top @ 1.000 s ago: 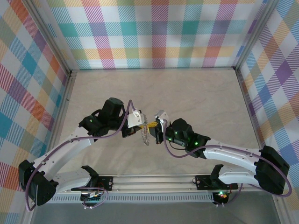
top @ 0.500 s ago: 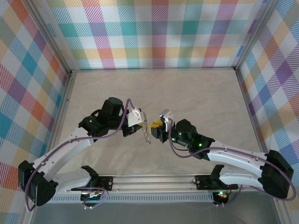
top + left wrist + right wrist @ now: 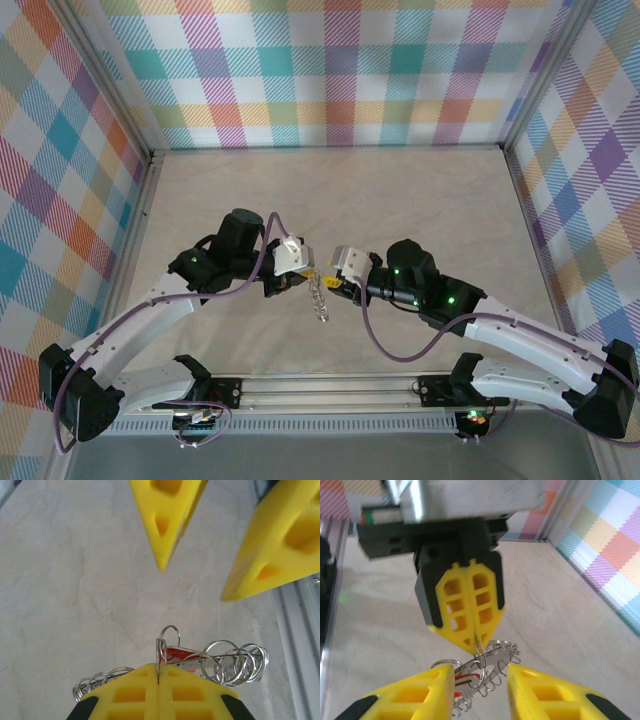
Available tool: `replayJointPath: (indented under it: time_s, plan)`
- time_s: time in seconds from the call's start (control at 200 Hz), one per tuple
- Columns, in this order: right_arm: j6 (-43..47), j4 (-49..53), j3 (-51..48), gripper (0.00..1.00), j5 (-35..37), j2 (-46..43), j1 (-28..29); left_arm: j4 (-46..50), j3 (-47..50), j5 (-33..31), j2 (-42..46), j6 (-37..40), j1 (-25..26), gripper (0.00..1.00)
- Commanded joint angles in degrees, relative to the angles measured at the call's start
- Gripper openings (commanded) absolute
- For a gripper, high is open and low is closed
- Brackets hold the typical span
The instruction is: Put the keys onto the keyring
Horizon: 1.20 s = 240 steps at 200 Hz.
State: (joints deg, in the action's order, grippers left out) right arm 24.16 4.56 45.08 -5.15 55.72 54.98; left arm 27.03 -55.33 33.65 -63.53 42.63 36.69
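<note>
Beige table (image 3: 400, 200); keyring (image 3: 235, 662) half hides keys (image 3: 176, 655)

Bright, even light with soft shadows; wrist close-ups blur toward edges.

We're looking at a robot lab test cell: bright plaid walls (image 3: 340, 70) box in a beige, marble-look tabletop (image 3: 420, 200). Bare aluminium posts (image 3: 105, 82) frame the corners. A white-and-black left arm (image 3: 140, 322) and right arm (image 3: 520, 335) sit bolted to a metal rail (image 3: 330, 386) along the near edge.
</note>
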Motion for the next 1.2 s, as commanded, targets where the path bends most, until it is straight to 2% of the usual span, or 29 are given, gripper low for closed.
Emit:
replayJointPath:
  time_s: [0.0, 0.075, 0.19, 0.315, 0.38, 0.47, 0.54, 0.615, 0.725, 0.855, 1.055, 1.195]
  plan:
    - [10.78, 3.09, 1.57, 0.27, -5.58, 0.55, -0.74, -0.22, -1.8, 7.63, -0.08, 2.59, 0.62, 0.0]
    - [11.67, 5.3, 3.17, 0.24, -6.69, 1.68, -1.25, -1.44, -1.56, 9.23, -0.11, 2.31, 0.67, 0.0]
    - [11.81, 6.65, 4.14, 0.29, -7.46, 3.19, -1.44, -3.36, -0.88, 9.88, 0.03, 1.19, 0.67, 0.0]
    - [10.93, 5.93, 4.22, 0.28, -8.21, 4.43, -1.53, -4.51, -0.14, 10.14, 0.14, 0.61, 0.67, 0.0]
    - [10.52, 5.85, 4.4, 0.23, -7.81, 5.04, -1.59, -5.11, 0.41, 10.75, 0.41, 0.46, 0.73, 0.0]
    - [10.04, 5.88, 4.49, 0.08, -6.4, 5.48, -1.96, -6.65, 1.43, 11.17, 0.77, -0.04, 0.64, 0.0]
    - [9.77, 5.98, 4.34, 0.04, -5.57, 5.25, -2.29, -8.2, 2.53, 10.88, 1.26, -0.63, 0.69, 0.0]
    - [9.66, 5.89, 3.92, 0.07, -6.29, 4.61, -2.92, -10.53, 3.78, 10.83, 2.01, -1.4, 0.75, 0.0]
    - [10.17, 6.2, 3.37, 0.23, -7.71, 3.62, -3.87, -14.54, 4.9, 10.24, 2.61, -2.59, 0.75, 0.0]
    - [11.63, 9.06, 4.58, 0.27, -10.94, 3.25, -5.35, -15.42, 5.54, 10.08, 3.23, -2.99, 0.71, 0.0]
    - [13.34, 11.04, 5.72, 0.22, -12.66, 2.52, -6.1, -16.12, 6.0, 10.54, 3.48, -3.43, 0.68, 0.0]
    - [13.39, 11.47, 6.07, 0.11, -14.28, 2.73, -6.11, -15.94, 5.63, 11.08, 3.18, -3.49, 0.75, 0.0]
